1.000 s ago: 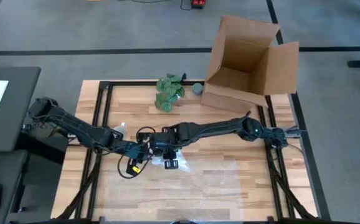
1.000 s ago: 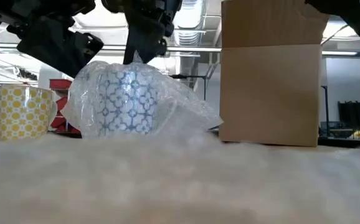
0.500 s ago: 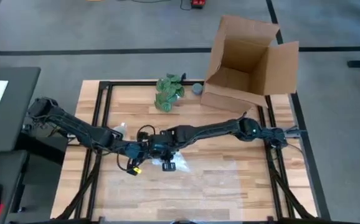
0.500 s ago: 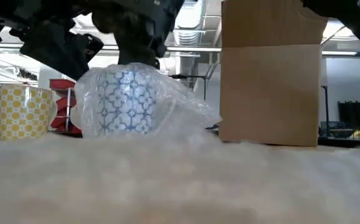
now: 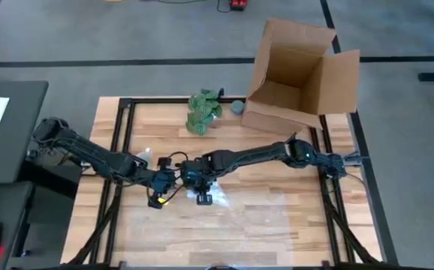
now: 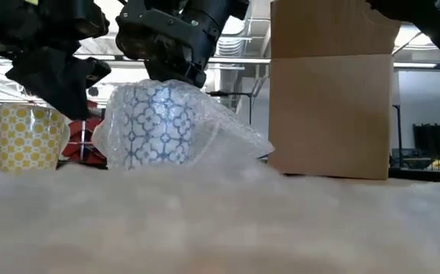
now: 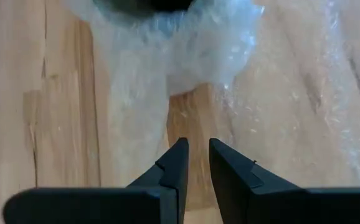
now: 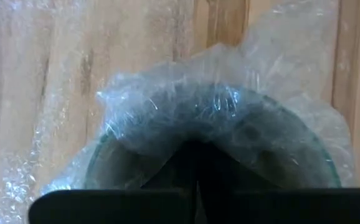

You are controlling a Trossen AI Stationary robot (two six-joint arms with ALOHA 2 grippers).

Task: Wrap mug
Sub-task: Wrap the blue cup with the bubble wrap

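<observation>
Right pincer (image 6: 176, 46) sits directly on top of the mug (image 6: 154, 125), its fingers pressed together down inside the mouth in the right wrist view, apparently tucking bubble wrap (image 6: 220, 137) into the opening so the wrapping stays put; whether they pinch a fold of it I cannot tell for certain. The mug stands upright on the counter (image 5: 277, 217) straight beneath this pincer, wrap draped over its blue-patterned side and trailing away from the pincer toward the cardboard box (image 6: 331, 91). Just beside it, on the opposite side from the box, the left pincer (image 5: 159, 182) hangs low over the counter, fingers (image 7: 175, 165) nearly together with a narrow gap and nothing between them; it looks placed to steady or gather the loose skirt of wrap lying just ahead of its tips. Beyond the left pincer in the low view stands a yellow patterned cup (image 6: 30, 137), apart from the work. Farther off from both pincers lie the green leafy bunch (image 5: 203, 111) and a small grey round object (image 5: 237, 107), next to the box. Compared with a second ago, the wrap is drawn tighter round the mug and bulges less on the left pincer's side, the right pincer has settled lower onto the rim, and the left pincer has moved lower and a little away from the mug.
</observation>
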